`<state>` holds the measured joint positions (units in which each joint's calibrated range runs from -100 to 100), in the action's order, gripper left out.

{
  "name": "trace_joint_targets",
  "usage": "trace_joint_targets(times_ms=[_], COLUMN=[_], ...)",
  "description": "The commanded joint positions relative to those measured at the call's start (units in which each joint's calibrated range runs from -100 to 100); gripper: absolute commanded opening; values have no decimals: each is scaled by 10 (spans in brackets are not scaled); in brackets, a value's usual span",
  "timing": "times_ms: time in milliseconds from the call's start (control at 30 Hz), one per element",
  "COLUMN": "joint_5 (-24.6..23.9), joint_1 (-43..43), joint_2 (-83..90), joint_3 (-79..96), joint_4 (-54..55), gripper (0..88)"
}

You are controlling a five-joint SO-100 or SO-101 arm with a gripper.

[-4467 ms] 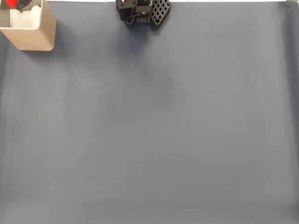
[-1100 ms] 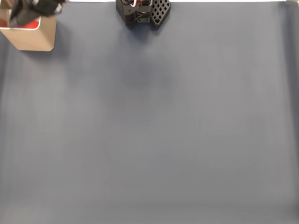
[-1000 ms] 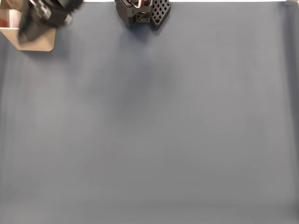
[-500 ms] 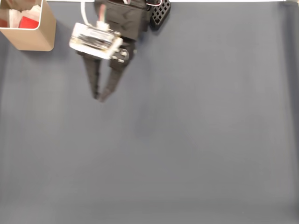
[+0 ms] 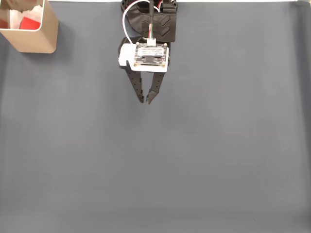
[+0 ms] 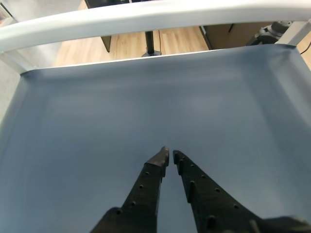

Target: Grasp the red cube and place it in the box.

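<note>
Over in the worktop's (image 5: 204,160) far left corner, the red cube (image 5: 29,23) lies inside the box (image 5: 36,41). Near the far edge, the gripper (image 5: 145,100) hangs with fingers (image 6: 158,160) nearly closed, holding nothing.

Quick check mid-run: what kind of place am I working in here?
Likely an indoor lab or hobby workbench: a table under a plain blue-grey cover, bare but for the box at one corner, with wood flooring and furniture legs beyond its edge in the wrist view.
</note>
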<state>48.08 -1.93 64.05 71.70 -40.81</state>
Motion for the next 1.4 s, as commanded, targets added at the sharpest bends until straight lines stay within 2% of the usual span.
trace_joint_targets(times_ms=[0, 400, 933, 1367], joint_5=[4, -16, -31, 0], joint_1=[13, 38, 24, 31], joint_2=[56, 228, 342, 355], joint_3=[42, 211, 281, 281], joint_4=[9, -38, -214, -348], gripper=[0, 0, 4, 28])
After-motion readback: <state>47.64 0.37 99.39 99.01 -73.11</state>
